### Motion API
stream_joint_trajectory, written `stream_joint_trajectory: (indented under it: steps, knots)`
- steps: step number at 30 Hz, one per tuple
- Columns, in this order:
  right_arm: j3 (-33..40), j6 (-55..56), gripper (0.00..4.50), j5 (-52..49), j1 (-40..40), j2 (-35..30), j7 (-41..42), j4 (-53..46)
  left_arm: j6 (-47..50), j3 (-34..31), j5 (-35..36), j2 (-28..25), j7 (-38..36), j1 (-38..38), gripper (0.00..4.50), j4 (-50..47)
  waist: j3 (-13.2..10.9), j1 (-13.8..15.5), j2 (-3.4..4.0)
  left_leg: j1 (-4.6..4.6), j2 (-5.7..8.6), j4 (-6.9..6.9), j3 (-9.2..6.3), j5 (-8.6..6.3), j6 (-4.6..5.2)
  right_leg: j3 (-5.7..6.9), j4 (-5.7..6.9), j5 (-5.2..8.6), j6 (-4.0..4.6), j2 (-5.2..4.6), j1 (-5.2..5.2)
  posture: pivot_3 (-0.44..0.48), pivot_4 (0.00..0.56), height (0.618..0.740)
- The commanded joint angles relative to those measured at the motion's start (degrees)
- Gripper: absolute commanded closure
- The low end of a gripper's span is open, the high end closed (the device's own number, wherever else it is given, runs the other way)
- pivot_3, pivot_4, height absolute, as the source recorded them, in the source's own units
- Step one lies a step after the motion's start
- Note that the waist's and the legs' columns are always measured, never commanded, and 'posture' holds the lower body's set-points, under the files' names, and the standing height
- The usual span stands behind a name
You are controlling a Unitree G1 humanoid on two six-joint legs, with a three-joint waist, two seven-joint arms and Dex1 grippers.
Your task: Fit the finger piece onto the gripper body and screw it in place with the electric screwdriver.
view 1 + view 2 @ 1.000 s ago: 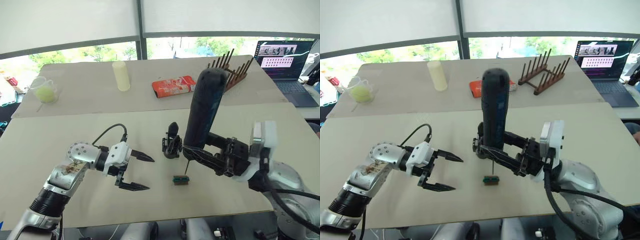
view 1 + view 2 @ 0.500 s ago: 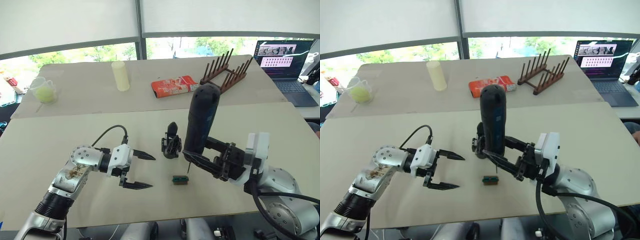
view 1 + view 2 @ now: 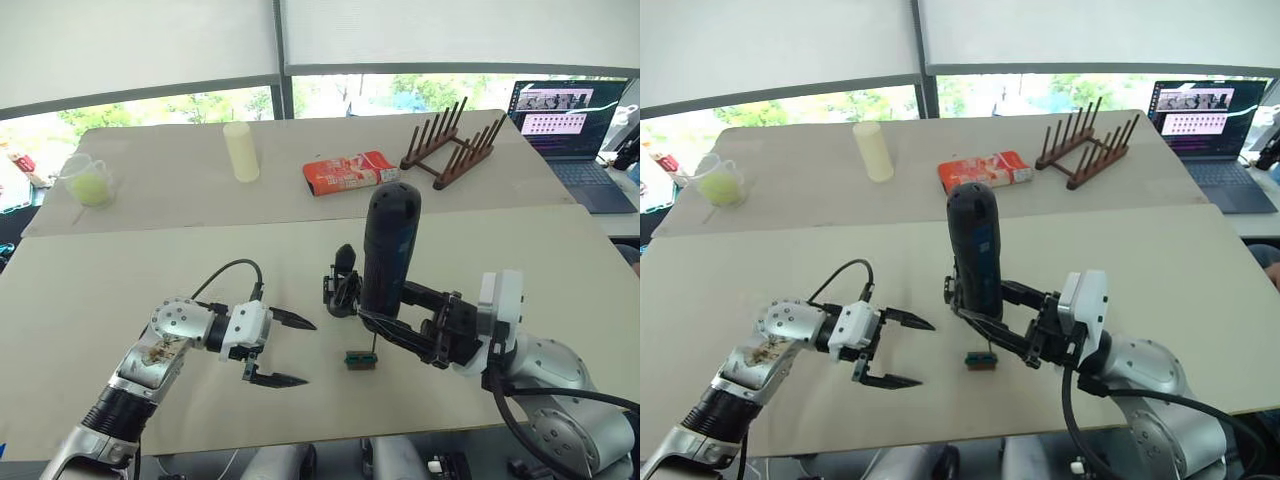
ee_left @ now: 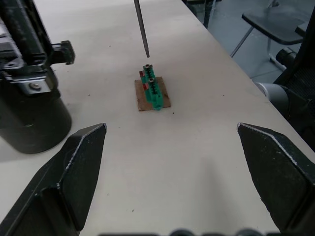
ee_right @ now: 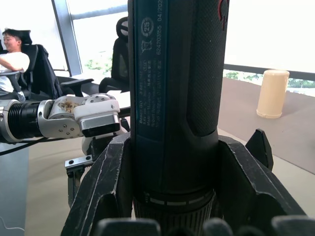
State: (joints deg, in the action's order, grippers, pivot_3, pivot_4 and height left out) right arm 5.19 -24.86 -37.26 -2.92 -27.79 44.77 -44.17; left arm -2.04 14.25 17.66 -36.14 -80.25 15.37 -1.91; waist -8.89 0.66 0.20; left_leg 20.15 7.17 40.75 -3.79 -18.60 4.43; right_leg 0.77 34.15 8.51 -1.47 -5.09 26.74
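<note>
My right gripper (image 3: 386, 322) is shut on the electric screwdriver (image 3: 389, 250), a thick black cylinder held upright over the near table. Its thin bit (image 4: 141, 27) hangs just above a small green-brown block (image 3: 360, 360). The gripper body (image 3: 343, 288) stands on its round dark base just behind and left of the screwdriver, one pointed finger up. My left gripper (image 3: 311, 352) is open, left of the block, with nothing between its fingers (image 4: 81, 164). The finger piece is out of view.
On the far table stand a cream cylinder (image 3: 241, 150), a red packet (image 3: 347, 172), a wooden peg rack (image 3: 452, 150) and a clear cup with a green ball (image 3: 90, 182). A laptop (image 3: 570, 120) sits at the far right. A person (image 5: 14, 49) sits in a chair.
The right arm has lowered the screwdriver and brought it more upright, bit still over the green block. The left gripper has shifted a little right toward the block, still open.
</note>
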Motion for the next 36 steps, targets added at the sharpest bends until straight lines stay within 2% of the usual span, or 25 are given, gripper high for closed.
stream_joint_trajectory:
  steps: [1, 13, 36]
  knots:
    - [0.72, 2.72, 2.60, -1.37, 0.27, -0.32, -0.49, -2.92, -2.08, 0.24, -0.54, 0.23, -0.43, 0.67, 0.00, 0.27, 0.00, 0.00, 0.00, 0.00, 0.00, 0.00, 0.00, 0.00, 0.00, -0.01, 0.00, 0.00, 0.00, 0.00, 0.00, 0.000, 0.150, 0.740]
    - [0.06, 6.18, 2.60, 0.29, -1.86, -0.21, 0.40, -1.49, -3.44, 0.83, -1.30, 1.94, -0.34, 1.46, 0.00, 2.21, 0.00, 0.00, 0.00, 0.00, -0.01, 0.00, 0.00, 0.00, 0.01, -0.01, 0.01, 0.00, 0.00, 0.00, 0.00, 0.000, 0.150, 0.740]
    - [-1.48, 8.23, 2.60, 1.76, -0.71, -0.49, -0.11, -0.24, -4.30, 0.77, -1.80, 2.72, -0.66, 2.72, 0.00, 4.25, 0.01, 0.02, -0.01, 0.00, 0.00, 0.01, 0.00, 0.00, 0.01, 0.00, 0.00, 0.00, 0.00, 0.00, 0.00, 0.000, 0.150, 0.740]
